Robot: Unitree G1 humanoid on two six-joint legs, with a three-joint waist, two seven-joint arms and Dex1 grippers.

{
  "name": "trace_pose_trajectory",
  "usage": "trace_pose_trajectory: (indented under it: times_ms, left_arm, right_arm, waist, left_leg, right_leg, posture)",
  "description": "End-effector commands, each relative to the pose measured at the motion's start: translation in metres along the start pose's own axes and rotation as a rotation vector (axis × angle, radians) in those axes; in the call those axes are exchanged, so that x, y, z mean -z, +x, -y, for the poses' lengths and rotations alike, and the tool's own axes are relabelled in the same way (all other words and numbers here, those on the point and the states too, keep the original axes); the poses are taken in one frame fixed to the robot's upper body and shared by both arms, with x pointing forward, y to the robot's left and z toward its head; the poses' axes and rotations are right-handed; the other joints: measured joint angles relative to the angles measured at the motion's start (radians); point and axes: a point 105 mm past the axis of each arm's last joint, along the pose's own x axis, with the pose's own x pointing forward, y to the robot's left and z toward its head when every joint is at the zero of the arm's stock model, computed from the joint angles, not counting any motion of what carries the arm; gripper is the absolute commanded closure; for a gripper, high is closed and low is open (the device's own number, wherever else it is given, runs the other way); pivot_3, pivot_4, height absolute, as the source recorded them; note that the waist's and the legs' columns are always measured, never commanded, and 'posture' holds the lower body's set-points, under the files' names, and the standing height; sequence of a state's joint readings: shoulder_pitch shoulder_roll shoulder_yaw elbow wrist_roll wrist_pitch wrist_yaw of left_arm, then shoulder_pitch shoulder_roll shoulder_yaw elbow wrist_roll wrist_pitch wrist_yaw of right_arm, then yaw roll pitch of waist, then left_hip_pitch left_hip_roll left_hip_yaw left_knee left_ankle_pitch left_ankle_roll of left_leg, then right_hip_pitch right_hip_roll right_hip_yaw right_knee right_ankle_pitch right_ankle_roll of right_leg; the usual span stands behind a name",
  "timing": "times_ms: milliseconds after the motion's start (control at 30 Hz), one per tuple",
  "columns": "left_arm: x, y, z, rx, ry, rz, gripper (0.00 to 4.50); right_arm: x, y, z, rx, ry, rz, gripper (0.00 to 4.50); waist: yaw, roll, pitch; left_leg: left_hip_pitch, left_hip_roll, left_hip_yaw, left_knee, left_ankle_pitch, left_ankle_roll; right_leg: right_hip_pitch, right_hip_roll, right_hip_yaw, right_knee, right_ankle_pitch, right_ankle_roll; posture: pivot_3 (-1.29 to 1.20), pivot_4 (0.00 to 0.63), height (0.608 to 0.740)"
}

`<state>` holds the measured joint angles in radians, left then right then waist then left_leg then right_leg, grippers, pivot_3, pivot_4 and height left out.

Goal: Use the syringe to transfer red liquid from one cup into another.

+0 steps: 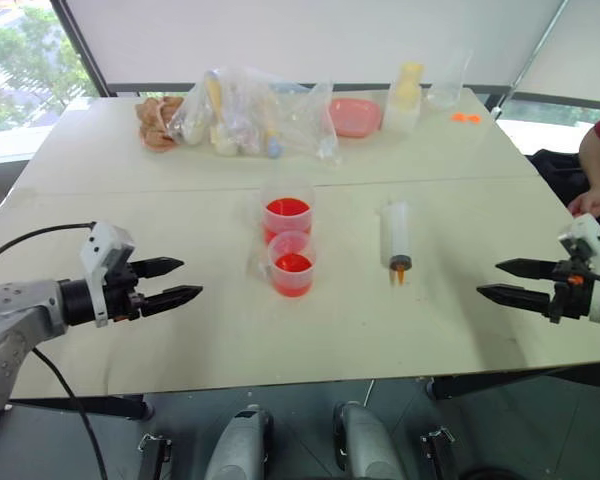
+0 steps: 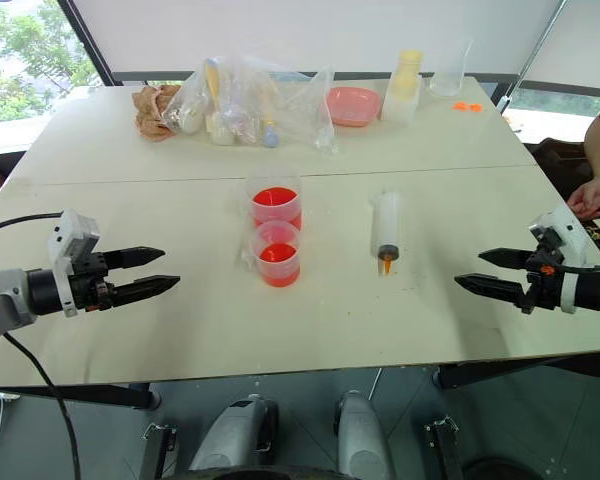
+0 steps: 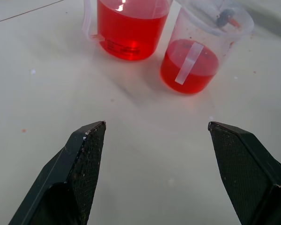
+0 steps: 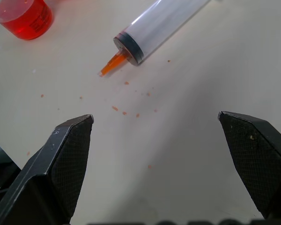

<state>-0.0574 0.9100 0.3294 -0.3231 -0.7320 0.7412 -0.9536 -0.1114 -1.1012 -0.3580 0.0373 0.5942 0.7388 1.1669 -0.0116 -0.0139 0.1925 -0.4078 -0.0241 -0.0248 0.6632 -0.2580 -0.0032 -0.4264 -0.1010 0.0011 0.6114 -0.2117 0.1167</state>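
- Two cups (image 1: 289, 240) of red liquid (image 1: 292, 264) stand touching one another near the middle of the bench (image 1: 180, 330), one behind the other; the nearer cup holds less.
- The syringe (image 1: 397, 236) lies flat on the bench to the right of the cups, apart from them, and nothing holds it.
- Its long axis runs front to back: the orange tip (image 1: 400, 266) points toward the robot, the plunger end away.
- The right hand (image 1: 513, 280) hovers over the bench edge, further right of the syringe, its two black fingers spread wide and gripping nothing.
- The left hand (image 1: 165, 282) hovers on the far side of the cups from the syringe, also open and empty.
- The right hand looks the nearer one to the syringe, with bare bench between; the left would have to cross the cups.
- The right fingers point inward across the bench, so they would meet the barrel roughly crosswise, which suits a side pinch.
- Small orange drops speckle the bench beside the syringe tip.
- A person's hand (image 1: 590, 200) rests at the bench edge beyond the right hand.
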Motion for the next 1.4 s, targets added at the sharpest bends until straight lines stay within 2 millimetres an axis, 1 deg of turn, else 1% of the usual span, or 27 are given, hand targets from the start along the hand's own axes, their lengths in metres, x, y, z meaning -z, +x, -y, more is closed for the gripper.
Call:
trace_pose_trajectory:
  times_ms: [33,200,333,433,533,767,833,900,967,1000,1100,1133,1233,1300,1367,1400]
  left_arm:
    - [-0.011,-0.002,0.001,-0.001,0.028,0.027,0.82]
    - [-0.015,-0.003,-0.001,-0.011,0.032,0.029,0.82]
    - [-0.019,-0.003,-0.001,-0.014,0.016,0.06,0.82]
    - [-0.02,-0.003,-0.002,-0.023,0.017,0.066,0.82]
    - [-0.02,-0.003,-0.002,-0.031,0.017,0.075,0.82]
    - [-0.023,-0.003,-0.005,-0.036,0.032,0.075,0.82]
    - [-0.029,-0.003,-0.007,-0.029,0.062,0.073,0.82]
    - [-0.046,-0.003,-0.008,-0.006,0.104,0.095,0.82]
    - [-0.069,-0.002,-0.006,0.039,0.164,0.13,0.82]
    - [-0.078,-0.002,-0.004,0.066,0.187,0.139,0.82]
    - [-0.096,0.003,0.007,0.188,0.276,0.111,0.82]
    - [-0.101,0.005,0.009,0.218,0.302,0.103,0.82]
    - [-0.11,0.013,0.014,0.297,0.363,0.09,0.82]
    - [-0.114,0.018,0.016,0.331,0.389,0.093,0.82]
    - [-0.117,0.022,0.02,0.36,0.414,0.11,0.82]
    - [-0.119,0.024,0.023,0.375,0.421,0.129,0.82]
  right_arm:
    - [-0.008,0.002,-0.005,-0.013,-0.031,0.031,0.04]
    - [-0.008,0.007,-0.005,0.004,-0.02,0.042,0.04]
    - [-0.011,0.01,-0.003,0.017,0.001,0.06,0.04]
    - [-0.013,0.013,0.001,0.044,0.007,0.068,0.04]
    - [-0.009,0.015,0.008,0.093,0.067,0.017,0.04]
    - [-0.023,0.014,0.012,0.122,0.088,0.059,0.04]
    - [-0.035,0.015,0.009,0.101,0.153,0.052,0.04]
    - [-0.056,0.018,0.005,0.079,0.152,0.063,0.04]
    - [-0.074,0.024,0.008,0.092,0.179,0.06,0.04]
    - [-0.082,0.026,0.01,0.102,0.219,0.054,0.04]
    - [-0.107,0.035,0.018,0.119,0.318,0.045,0.04]
    - [-0.113,0.038,0.021,0.125,0.335,0.036,0.04]
    - [-0.115,0.054,0.028,0.161,0.393,-0.052,0.04]
    - [-0.115,0.063,0.03,0.168,0.419,-0.096,0.04]
    - [-0.118,0.075,0.03,0.182,0.441,-0.136,0.04]
    - [-0.117,0.083,0.031,0.198,0.44,-0.168,0.04]
  waist:
    - [0.001,0.0,0.0]
    - [0.003,0.0,0.0]
    - [0.001,0.0,0.0]
    - [0.0,0.0,0.0]
    - [0.001,0.0,0.0]
    - [0.002,0.0,0.0]
    - [0.001,0.0,0.0]
    - [-0.001,0.0,0.0]
    - [-0.003,0.0,0.0]
    - [-0.003,0.0,0.0]
    - [-0.004,0.0,0.0]
    - [-0.004,0.0,0.0]
    - [-0.003,0.0,0.0]
    - [-0.004,0.0,0.0]
    - [-0.006,0.0,0.0]
    - [-0.006,0.0,0.0]
  left_leg:
    - [0.0,0.0,0.0,0.0,0.0,0.0]
    - [0.0,0.0,0.0,0.0,0.0,0.0]
    - [0.0,0.0,0.0,0.0,0.0,0.0]
    - [0.0,0.0,0.0,0.0,0.0,0.0]
    - [0.0,0.0,0.0,0.0,0.0,0.0]
    - [0.0,0.0,0.0,0.0,0.0,0.0]
    - [0.0,0.0,0.0,0.0,0.0,0.0]
    - [0.0,0.0,0.0,0.0,0.0,0.0]
    - [0.0,0.0,0.0,0.0,0.0,0.0]
    - [0.0,0.0,0.0,0.001,0.0,0.0]
    - [-0.001,0.0,0.001,0.0,0.0,0.0]
    - [-0.001,0.0,0.001,-0.001,0.0,0.0]
    - [-0.002,-0.001,0.005,-0.001,0.0,0.0]
    - [-0.003,-0.002,0.005,-0.002,0.0,0.0]
    - [-0.003,-0.002,0.005,-0.002,0.0,0.0]
    - [-0.003,-0.002,0.006,-0.002,0.0,0.0]
  right_leg:
    - [0.0,0.0,0.0,0.0,0.0,0.0]
    - [0.0,0.0,0.0,0.0,0.0,0.0]
    - [0.0,0.0,0.0,0.0,0.0,0.0]
    - [0.0,0.0,0.0,0.0,0.0,0.0]
    - [0.0,0.0,0.0,0.0,0.0,0.0]
    - [0.0,0.0,0.0,0.0,0.0,0.0]
    - [0.0,0.0,0.0,0.0,0.0,0.0]
    - [0.0,0.0,0.0,0.0,0.001,-0.001]
    - [-0.001,0.001,0.0,0.0,0.001,-0.002]
    - [-0.001,0.001,0.0,0.0,0.001,-0.002]
    - [-0.002,0.001,0.0,-0.001,0.001,-0.002]
    - [-0.002,0.001,0.0,-0.001,0.001,-0.002]
    - [-0.002,0.002,0.0,-0.002,0.001,-0.002]
    - [-0.003,0.002,0.0,-0.002,0.002,-0.002]
    - [-0.003,0.002,0.0,-0.001,0.002,-0.001]
    - [-0.003,0.002,0.0,-0.001,0.003,0.002]
  posture:
    - [0.0,0.15,0.74]
    - [0.0,0.15,0.74]
    - [0.0,0.15,0.74]
    - [0.0,0.15,0.74]
    - [0.0,0.15,0.74]
    - [0.0,0.15,0.74]
    - [0.0,0.15,0.74]
    - [0.0,0.15,0.74]
    - [0.0,0.15,0.74]
    - [0.0,0.15,0.74]
    - [0.0,0.15,0.74]
    - [0.0,0.15,0.74]
    - [0.0,0.15,0.74]
    - [0.0,0.15,0.74]
    - [0.0,0.15,0.74]
    - [0.0,0.15,0.74]
